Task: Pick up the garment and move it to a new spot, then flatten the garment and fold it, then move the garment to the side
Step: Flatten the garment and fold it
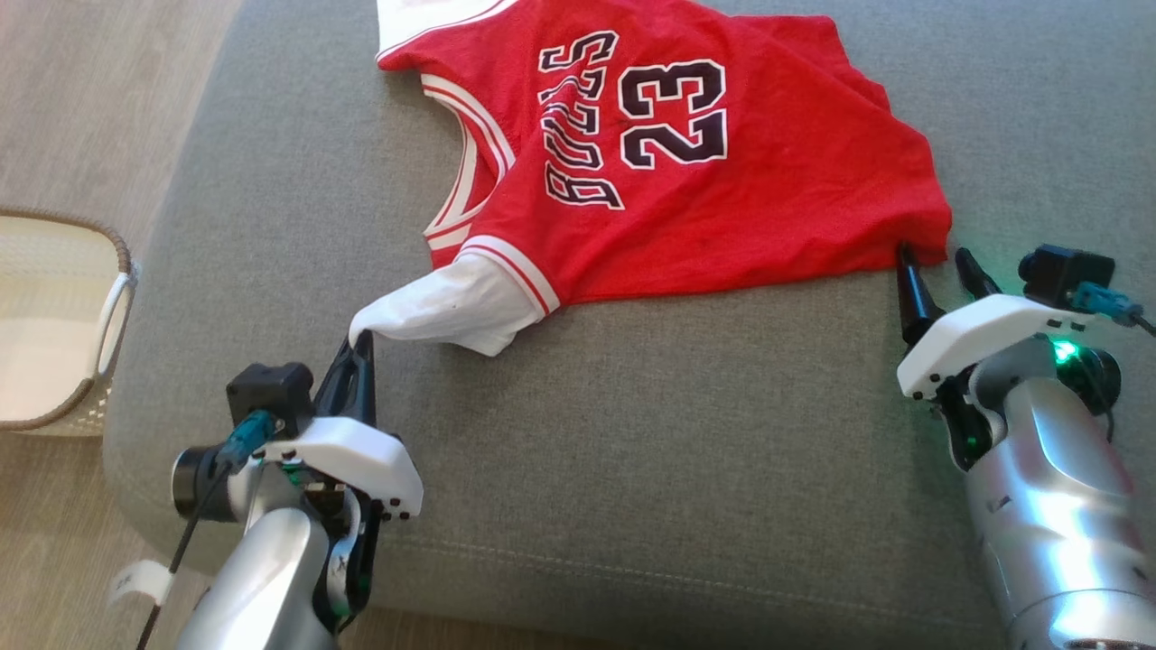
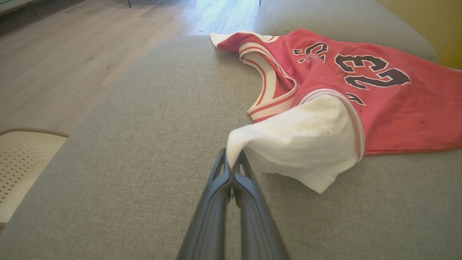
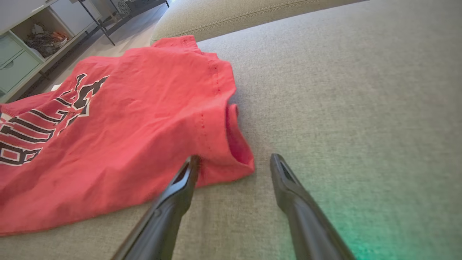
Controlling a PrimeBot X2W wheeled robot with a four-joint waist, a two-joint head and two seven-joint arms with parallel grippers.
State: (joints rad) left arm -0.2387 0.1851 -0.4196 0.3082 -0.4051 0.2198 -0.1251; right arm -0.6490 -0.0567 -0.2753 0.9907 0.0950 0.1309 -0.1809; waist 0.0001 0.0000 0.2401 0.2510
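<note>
The garment point(image 1: 668, 171) is a red basketball jersey with "23" and white sleeves, lying spread on a grey cushion point(image 1: 632, 451). My left gripper point(image 1: 359, 338) is shut on the tip of the white sleeve point(image 2: 299, 141), which it pulls out toward the near left; in the left wrist view the left gripper point(image 2: 231, 162) pinches the cloth. My right gripper point(image 1: 935, 257) stands open at the jersey's near right corner point(image 3: 238, 159). Its left finger touches the hem and its right finger is on bare cushion; nothing is clamped between them.
A cream woven basket point(image 1: 54, 325) stands on the wooden floor point(image 2: 72, 54) left of the cushion. Shelving with drawers point(image 3: 25, 43) shows beyond the cushion in the right wrist view. The cushion's front edge runs close to both arms.
</note>
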